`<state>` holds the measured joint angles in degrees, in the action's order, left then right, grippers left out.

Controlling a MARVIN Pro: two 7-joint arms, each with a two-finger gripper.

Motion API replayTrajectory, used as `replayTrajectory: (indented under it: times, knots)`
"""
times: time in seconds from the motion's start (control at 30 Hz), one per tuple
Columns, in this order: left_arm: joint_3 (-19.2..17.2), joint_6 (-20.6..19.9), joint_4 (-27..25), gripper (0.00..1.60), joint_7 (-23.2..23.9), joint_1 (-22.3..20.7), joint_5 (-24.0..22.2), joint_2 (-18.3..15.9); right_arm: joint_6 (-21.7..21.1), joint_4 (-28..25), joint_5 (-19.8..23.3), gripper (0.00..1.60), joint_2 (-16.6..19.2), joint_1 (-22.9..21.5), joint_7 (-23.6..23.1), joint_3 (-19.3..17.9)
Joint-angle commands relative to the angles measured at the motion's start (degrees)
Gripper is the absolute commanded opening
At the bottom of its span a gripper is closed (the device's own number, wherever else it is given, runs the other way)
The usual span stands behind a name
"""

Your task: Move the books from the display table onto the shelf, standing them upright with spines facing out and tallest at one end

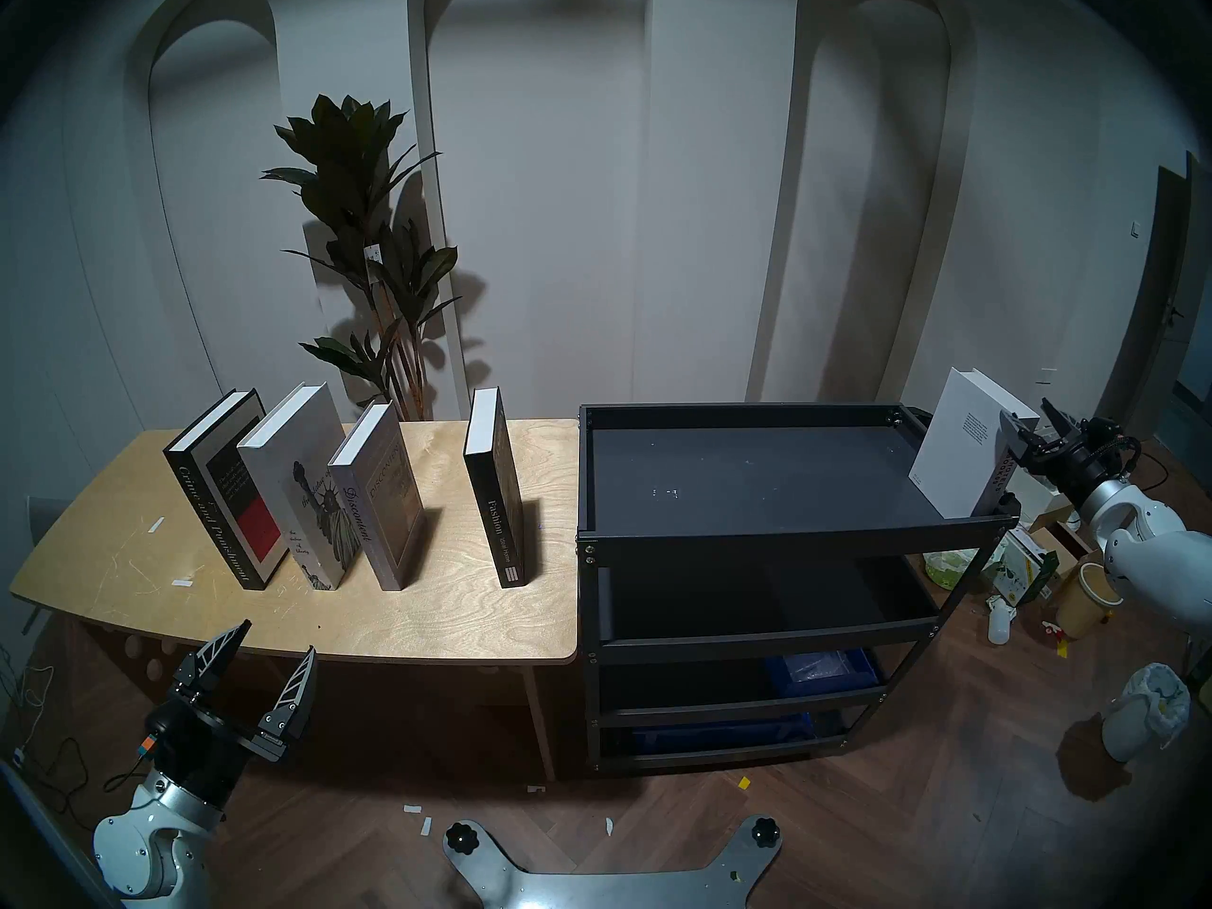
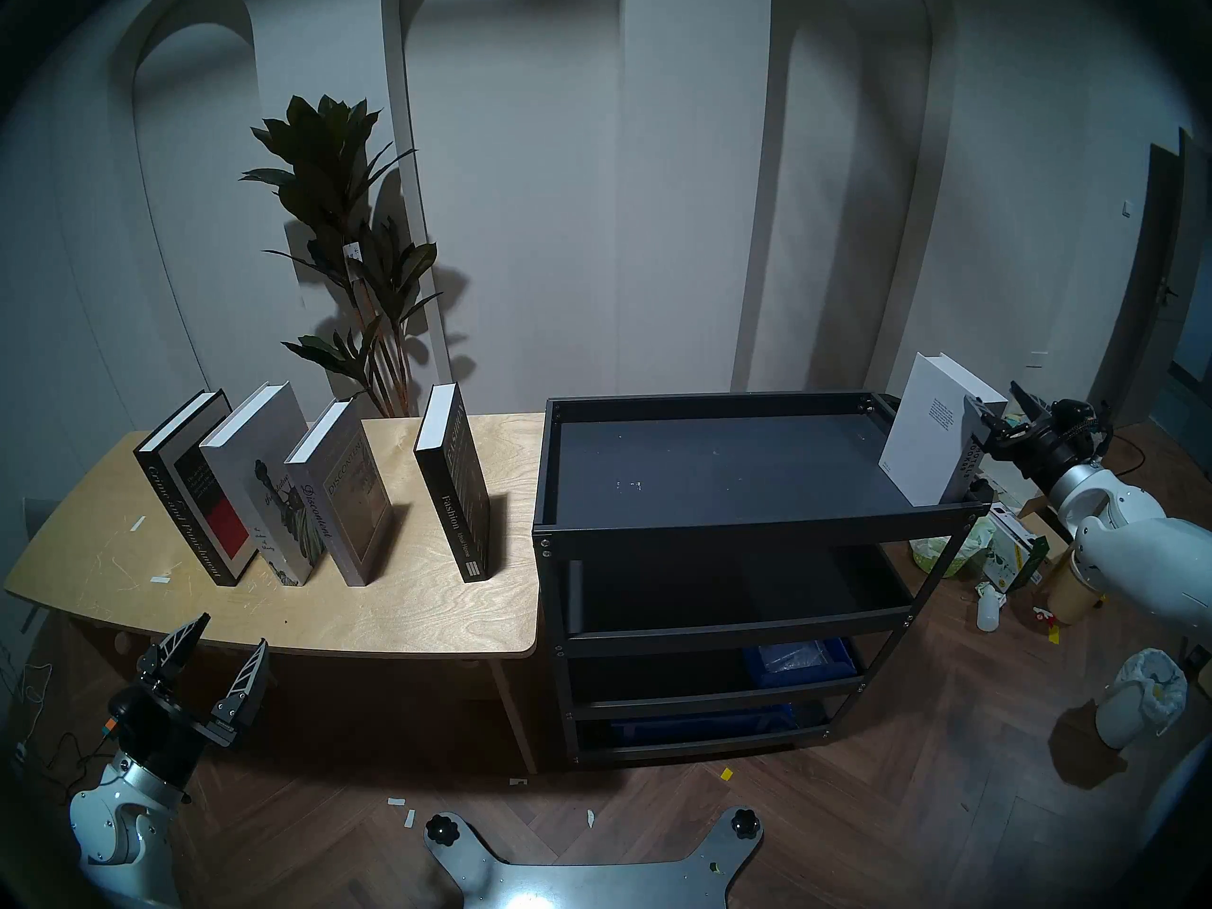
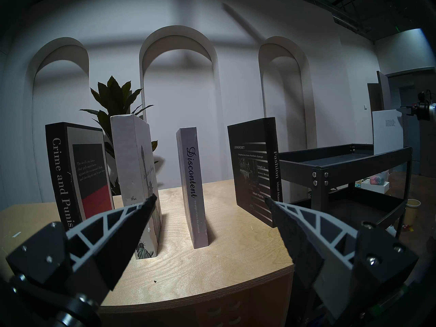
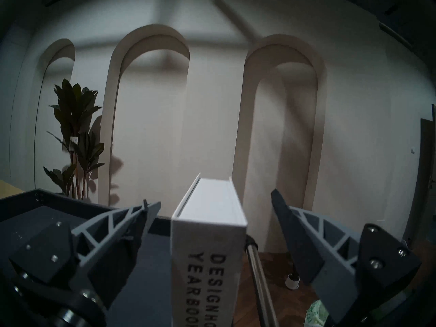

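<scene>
From above, the white book (image 1: 954,452) stands upright at the far right end of the black shelf's (image 1: 780,534) top tier, with the right gripper (image 1: 1031,422) at its spine; only the right wrist view reveals that both fingers (image 4: 297,234) are spread clear of the covers, released, and that the spine reads "Design... Yearbook". The other four books (image 1: 354,488) stand on the display table (image 1: 426,619), titles legible in the left wrist view, framed by the left gripper (image 3: 210,201), also wide open and holding nothing.
</scene>
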<state>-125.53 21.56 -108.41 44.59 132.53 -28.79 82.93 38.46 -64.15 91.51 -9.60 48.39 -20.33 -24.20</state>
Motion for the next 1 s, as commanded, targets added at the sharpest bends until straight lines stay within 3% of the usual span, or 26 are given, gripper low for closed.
replayTrajectory:
  times: [0.0, 0.3, 0.37, 0.47, 0.7, 0.97]
  knots:
    - [0.1, 0.2, -0.7, 1.60, 0.1, -0.2, -0.1, -0.1, 6.8, -0.5, 1.8, 1.60, 2.0, -1.4, -1.1, -4.0]
    - [0.1, 0.2, -0.5, 1.60, 0.1, -0.3, -0.1, -0.1, 12.0, -7.7, 2.0, 1.60, 2.5, -1.4, -4.3, -5.5]
    - [0.1, 0.2, -0.4, 1.60, 0.1, -0.4, 0.0, -0.1, 13.2, -11.4, 1.8, 1.60, 2.7, -0.6, -6.1, -4.8]
    - [0.1, 0.1, -0.4, 1.60, 0.1, -0.4, 0.0, -0.1, 13.8, -12.8, 1.4, 1.60, 2.8, 0.0, -7.0, -4.1]
    - [0.1, 0.1, -0.3, 1.60, 0.3, -0.3, 0.0, -0.2, 15.1, -19.1, 1.3, 1.60, 2.1, 2.9, -9.9, -1.1]
    - [0.8, 0.2, -2.2, 1.60, 1.0, -2.4, 0.0, -1.4, 16.5, -27.9, 0.8, 1.60, 0.6, 7.7, -12.3, 5.5]
